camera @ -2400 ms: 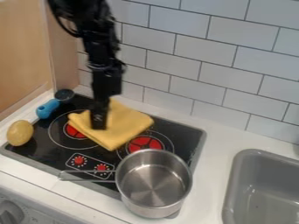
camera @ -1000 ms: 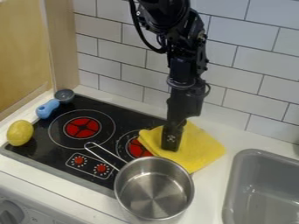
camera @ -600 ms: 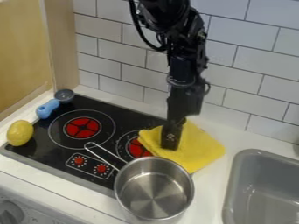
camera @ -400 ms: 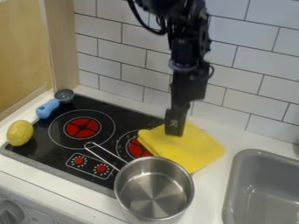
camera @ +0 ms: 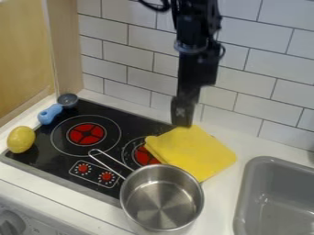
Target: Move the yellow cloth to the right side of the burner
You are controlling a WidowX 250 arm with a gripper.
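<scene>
The black gripper (camera: pixel 182 120) hangs from the top of the camera view, above the back edge of the yellow cloth; whether its fingers are apart is hidden from this angle. The folded yellow cloth (camera: pixel 193 153) lies across the right edge of the stove (camera: pixel 131 120), partly on the counter to the right. Its left corner covers part of the right burner (camera: pixel 146 156), whose red left portion shows beside the cloth.
A metal pot (camera: pixel 160 197) stands at the stove's front right, handle pointing back left, close to the cloth. A yellow lemon-like object (camera: pixel 21 139) and a blue-handled scoop (camera: pixel 50 114) lie at the left. The grey sink (camera: pixel 279 202) is at the right.
The gripper carried the cloth from the stove's middle to the right, then rose off it. The cloth stays put in the latest frames. The pot's handle has swung backward.
</scene>
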